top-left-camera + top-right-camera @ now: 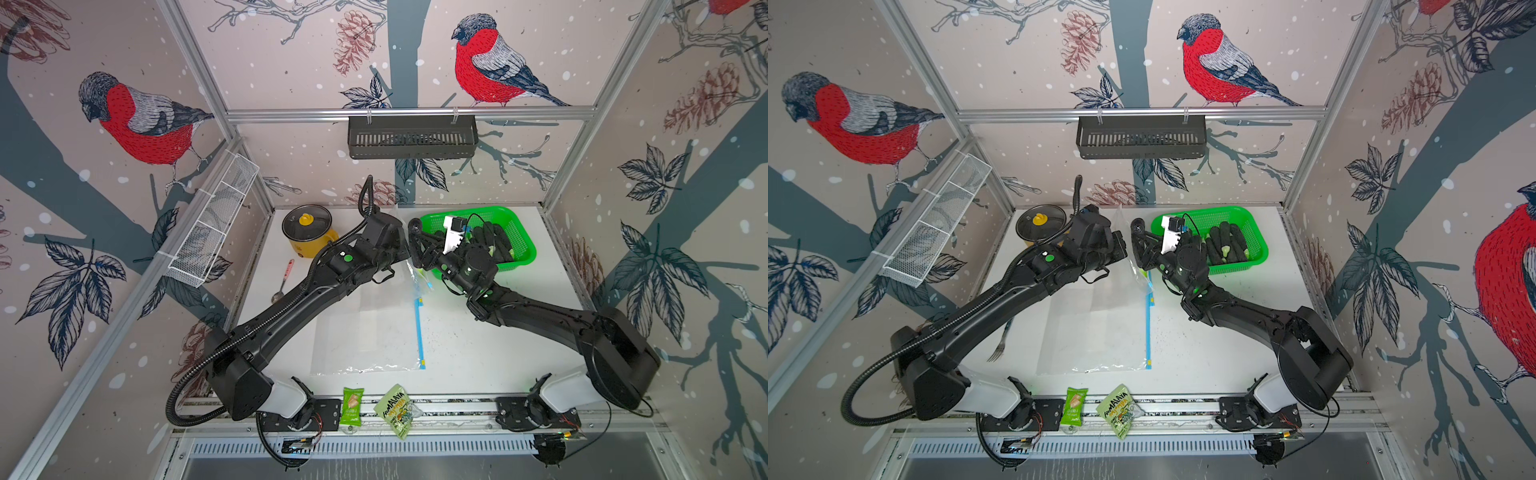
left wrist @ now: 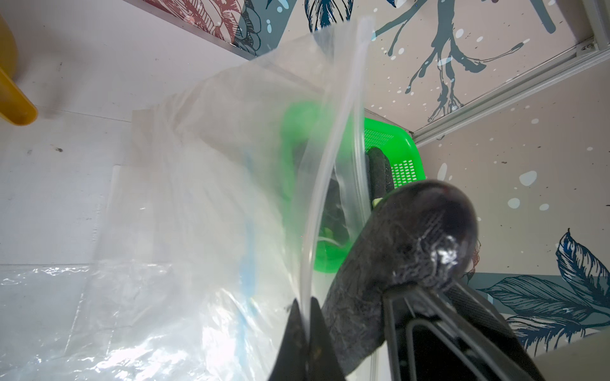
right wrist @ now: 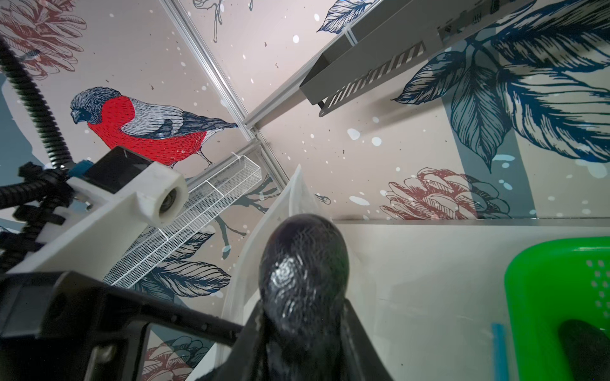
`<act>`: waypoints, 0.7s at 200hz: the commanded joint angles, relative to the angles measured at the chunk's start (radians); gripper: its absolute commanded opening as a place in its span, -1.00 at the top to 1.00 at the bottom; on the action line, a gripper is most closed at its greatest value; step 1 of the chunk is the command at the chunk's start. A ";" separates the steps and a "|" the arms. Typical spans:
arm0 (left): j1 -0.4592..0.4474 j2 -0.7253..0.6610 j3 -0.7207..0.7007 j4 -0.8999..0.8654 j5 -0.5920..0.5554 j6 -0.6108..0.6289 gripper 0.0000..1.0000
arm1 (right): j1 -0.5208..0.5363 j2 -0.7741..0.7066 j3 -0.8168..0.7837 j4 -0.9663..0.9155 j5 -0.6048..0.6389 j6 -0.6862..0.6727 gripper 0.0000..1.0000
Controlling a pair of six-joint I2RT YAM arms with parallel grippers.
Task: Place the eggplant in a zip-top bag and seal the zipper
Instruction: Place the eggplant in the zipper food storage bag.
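A clear zip-top bag point(image 1: 365, 328) lies mid-table, its blue zipper strip point(image 1: 419, 328) along its right edge. My left gripper point(image 2: 307, 305) is shut on the bag's clear upper rim point(image 2: 333, 158) and holds that far corner raised off the table. My right gripper point(image 3: 302, 310) is shut on a dark purple eggplant point(image 3: 303, 264), whose rounded tip point(image 1: 414, 226) points up just beside the raised rim. In the left wrist view the eggplant point(image 2: 412, 237) sits outside the plastic, right next to the rim. The two grippers are almost touching.
A green basket point(image 1: 490, 211) at the back right holds several more eggplants point(image 1: 494, 245). A yellow pot point(image 1: 307, 232) stands back left, with a spoon point(image 1: 284, 280) before it and a fork point(image 1: 1003, 340). Two snack packets point(image 1: 352, 405) point(image 1: 397, 409) lie on the front rail.
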 commanded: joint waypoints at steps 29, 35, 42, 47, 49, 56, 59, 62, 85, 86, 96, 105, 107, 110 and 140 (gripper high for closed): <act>0.004 -0.003 0.012 0.026 0.003 0.006 1.00 | -0.017 0.023 0.079 -0.133 -0.076 -0.094 0.34; 0.004 -0.004 0.013 0.023 0.002 0.006 1.00 | -0.026 0.025 0.089 -0.146 -0.098 -0.096 0.29; 0.005 -0.007 0.015 0.020 -0.001 0.003 1.00 | -0.040 0.028 0.101 -0.166 -0.129 -0.095 0.22; 0.006 -0.008 0.015 0.017 -0.002 0.001 1.00 | -0.054 0.029 0.110 -0.182 -0.151 -0.088 0.17; 0.006 -0.010 0.015 0.016 -0.003 0.001 1.00 | -0.057 0.029 0.112 -0.187 -0.158 -0.086 0.15; 0.006 -0.013 0.015 0.015 -0.004 0.001 1.00 | -0.072 0.027 0.116 -0.197 -0.183 -0.080 0.08; 0.006 -0.016 0.014 0.015 -0.005 0.001 1.00 | -0.079 0.027 0.119 -0.198 -0.195 -0.079 0.05; 0.006 -0.018 0.014 0.016 -0.005 0.000 1.00 | -0.087 0.027 0.120 -0.199 -0.208 -0.079 0.02; 0.009 -0.027 0.011 0.011 -0.017 -0.003 1.00 | -0.125 0.014 0.140 -0.237 -0.285 -0.079 -0.14; 0.009 -0.027 0.012 0.011 -0.017 -0.003 1.00 | -0.126 0.013 0.140 -0.240 -0.286 -0.080 -0.14; 0.011 -0.026 0.009 0.012 -0.014 -0.002 1.00 | -0.133 0.006 0.154 -0.268 -0.302 -0.096 -0.17; 0.013 -0.025 0.007 0.014 -0.011 -0.002 1.00 | -0.136 -0.004 0.163 -0.295 -0.306 -0.107 -0.17; 0.013 -0.025 0.007 0.015 -0.010 -0.003 1.00 | -0.137 -0.006 0.165 -0.299 -0.306 -0.110 -0.17; 0.013 -0.024 0.006 0.016 -0.010 -0.003 1.00 | -0.138 -0.008 0.166 -0.304 -0.308 -0.112 -0.17; 0.015 -0.016 0.003 0.028 0.003 -0.006 1.00 | -0.144 -0.029 0.184 -0.340 -0.346 -0.131 -0.17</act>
